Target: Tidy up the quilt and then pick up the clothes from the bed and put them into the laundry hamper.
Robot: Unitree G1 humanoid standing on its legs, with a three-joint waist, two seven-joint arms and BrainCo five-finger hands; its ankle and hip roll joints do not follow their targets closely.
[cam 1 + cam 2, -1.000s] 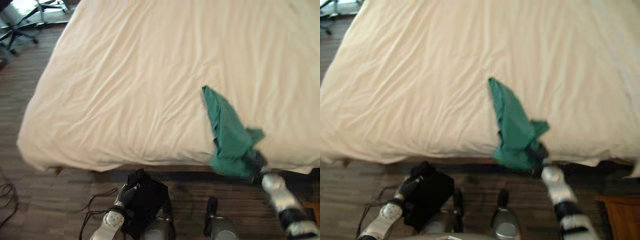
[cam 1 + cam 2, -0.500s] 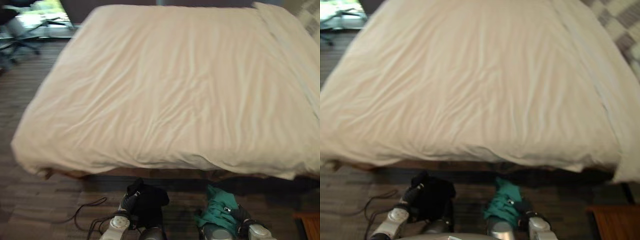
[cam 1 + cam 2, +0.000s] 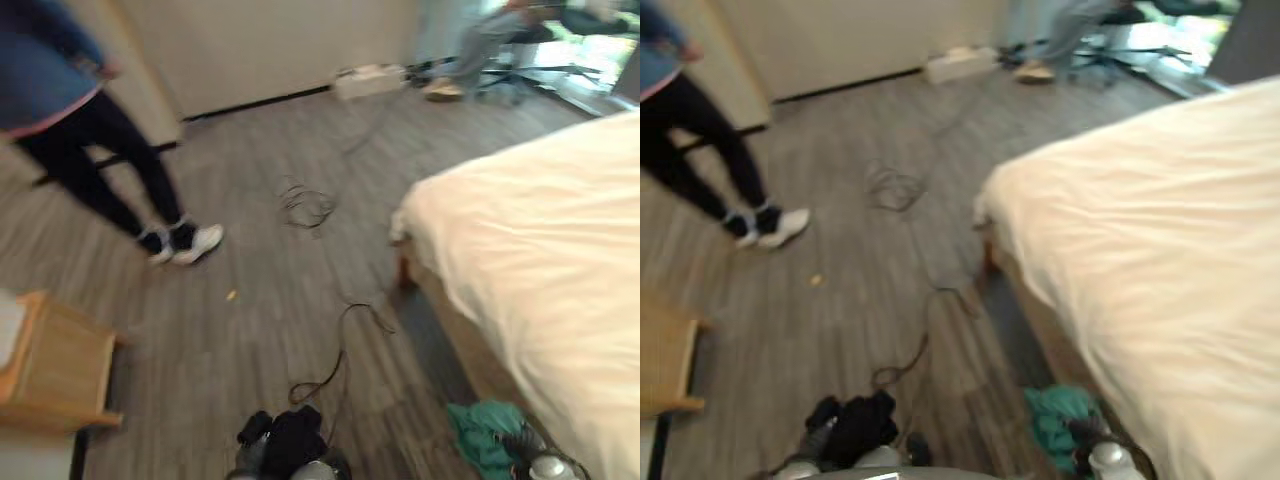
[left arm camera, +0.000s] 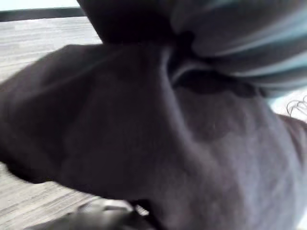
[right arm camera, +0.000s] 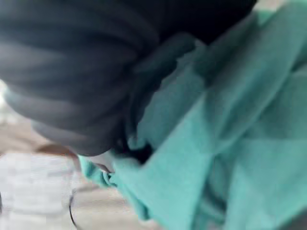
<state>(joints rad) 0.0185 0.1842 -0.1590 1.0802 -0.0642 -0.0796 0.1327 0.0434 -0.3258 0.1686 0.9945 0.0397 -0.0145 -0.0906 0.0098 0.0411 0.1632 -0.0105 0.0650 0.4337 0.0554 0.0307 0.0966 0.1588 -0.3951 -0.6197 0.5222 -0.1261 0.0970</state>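
A black garment (image 3: 296, 441) hangs bunched at the bottom of the eye views, with my left hand (image 3: 253, 431) shut on it. In the left wrist view the black garment (image 4: 144, 143) lies right against the hand's ribbed cover (image 4: 225, 33). A green garment (image 3: 484, 434) is bunched low beside the bed, with my right hand (image 3: 524, 444) shut on it. The green garment (image 5: 230, 143) drapes past the dark cover (image 5: 72, 62) in the right wrist view. The cream quilt (image 3: 545, 250) lies smooth over the bed on the right.
A person (image 3: 85, 130) in dark trousers and white shoes stands on the wood floor at the far left. A wooden bedside cabinet (image 3: 50, 360) sits at the near left. A coil of cable (image 3: 305, 205) lies mid-floor. An office chair (image 3: 520, 40) stands far right.
The camera has swung left, from the bed to the open floor. The green garment has come off the quilt and now hangs low in my right hand.
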